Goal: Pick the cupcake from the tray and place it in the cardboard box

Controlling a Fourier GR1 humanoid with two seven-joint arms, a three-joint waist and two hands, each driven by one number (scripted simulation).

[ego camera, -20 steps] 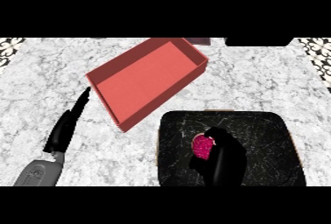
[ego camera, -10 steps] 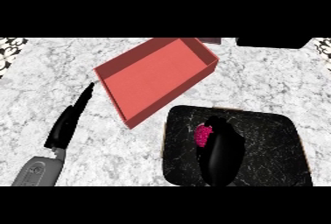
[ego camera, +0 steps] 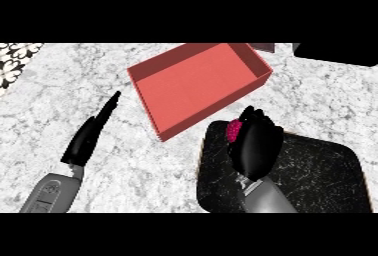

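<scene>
Over the tray's (ego camera: 325, 165) far edge, right hand (ego camera: 255, 147) fingers grasp the cupcake (ego camera: 234, 130); left hand (ego camera: 88, 137) fingers released

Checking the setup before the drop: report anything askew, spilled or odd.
Nothing spilled or damaged. The red box lies skewed on the counter, one corner beside the dark tray. The right hand holds the pink cupcake at the tray's edge; the left hand rests open.
</scene>
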